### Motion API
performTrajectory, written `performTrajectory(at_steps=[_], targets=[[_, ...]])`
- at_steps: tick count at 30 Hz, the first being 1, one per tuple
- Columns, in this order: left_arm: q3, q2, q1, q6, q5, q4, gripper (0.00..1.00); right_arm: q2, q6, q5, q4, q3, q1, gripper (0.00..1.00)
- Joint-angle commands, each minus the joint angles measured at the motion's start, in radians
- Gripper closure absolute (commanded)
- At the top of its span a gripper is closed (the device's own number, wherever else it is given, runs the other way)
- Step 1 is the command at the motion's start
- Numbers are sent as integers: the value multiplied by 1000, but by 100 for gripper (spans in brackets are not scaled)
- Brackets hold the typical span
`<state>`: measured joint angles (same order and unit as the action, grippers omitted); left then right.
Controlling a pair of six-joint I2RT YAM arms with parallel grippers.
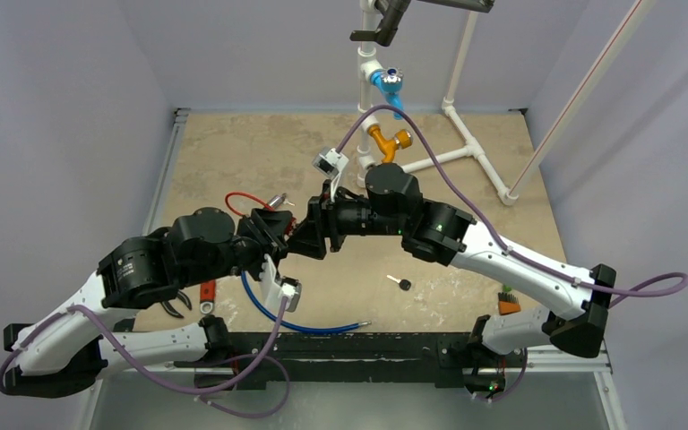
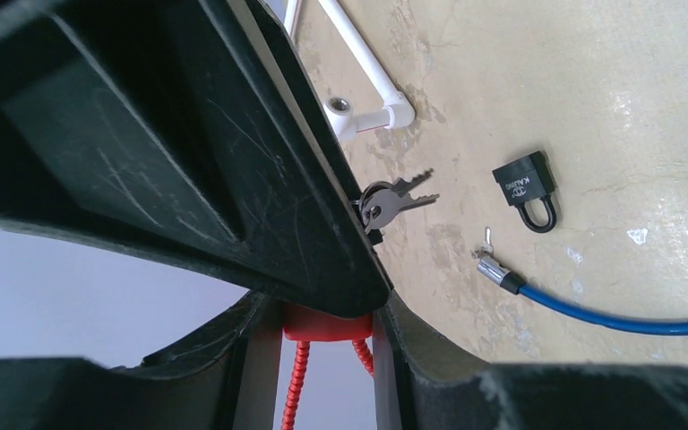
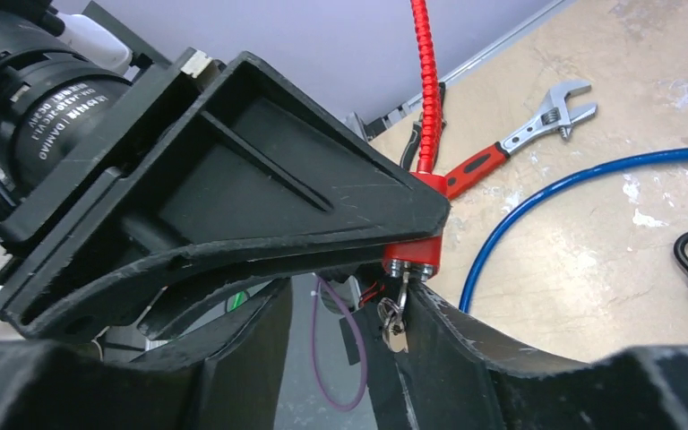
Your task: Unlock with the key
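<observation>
Right wrist view | left gripper (image 2: 322,345) clamped on red lock (image 3: 412,253) | key (image 3: 394,319) hangs beneath lock, between right gripper (image 3: 345,318) fingers | right jaws parted, key not pinched

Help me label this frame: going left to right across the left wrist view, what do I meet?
Red lock body → bunch of keys → black padlock. The blue cable spans too widely to place.

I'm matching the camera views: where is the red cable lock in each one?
Top external: red cable lock, looping left of centre.
Left wrist: red cable lock, bottom centre.
Right wrist: red cable lock, centre, cable running up.
Shared landmark: blue cable.
</observation>
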<state>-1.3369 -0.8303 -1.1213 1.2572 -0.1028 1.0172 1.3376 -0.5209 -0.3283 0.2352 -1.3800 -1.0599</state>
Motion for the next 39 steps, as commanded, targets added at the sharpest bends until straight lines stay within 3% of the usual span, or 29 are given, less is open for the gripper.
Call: performTrajectory(at_steps=[1, 12, 24, 27, 35, 37, 39], targets=[[8, 18, -28, -19, 144, -112, 100, -23, 30, 209, 3, -23, 35, 48], [25, 28, -2, -77, 111, -168, 100, -35, 76, 325, 132, -76, 26, 47], [32, 8, 5, -107, 84, -196, 100, -35, 24, 199, -42, -13, 18, 52], [41, 6, 10, -125, 67, -220, 100, -20, 8, 173, -72, -8, 11, 61], [34, -25, 11, -271, 22, -283, 100, -6, -25, 152, -128, 22, 8, 100], [21, -35, 11, -335, 21, -282, 99, -9, -23, 152, -129, 31, 8, 100], [-12, -54, 11, -419, 16, -261, 74, -27, -21, 150, -130, 49, 8, 100]])
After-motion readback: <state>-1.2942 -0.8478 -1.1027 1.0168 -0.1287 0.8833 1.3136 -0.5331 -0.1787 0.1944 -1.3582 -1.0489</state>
